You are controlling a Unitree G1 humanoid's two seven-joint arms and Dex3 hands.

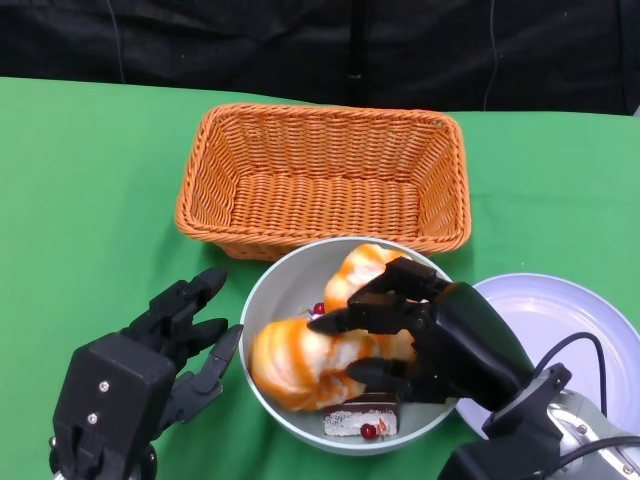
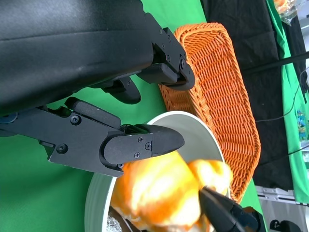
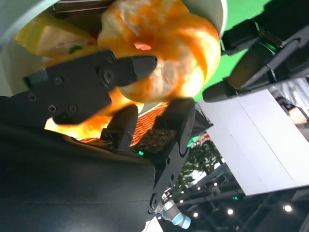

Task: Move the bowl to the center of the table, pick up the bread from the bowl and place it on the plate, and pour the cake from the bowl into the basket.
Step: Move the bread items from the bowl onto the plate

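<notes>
Right hand (image 1: 420, 335) closes on bread (image 1: 300, 365).

The right robot hand (image 1: 420, 330) reaches in from the near right, silver forearm behind it, fingers closing around the bread (image 1: 300, 365) but not yet gripping it. The left robot hand (image 1: 165, 350) hovers at the near left, fingers spread apart, holding nothing.

The right hand (image 1: 420, 330) hides part of the bread (image 1: 300, 365) in the bowl (image 1: 275, 290), and the plate (image 1: 560, 320) beside the bowl is cut off by the head view's right edge.
</notes>
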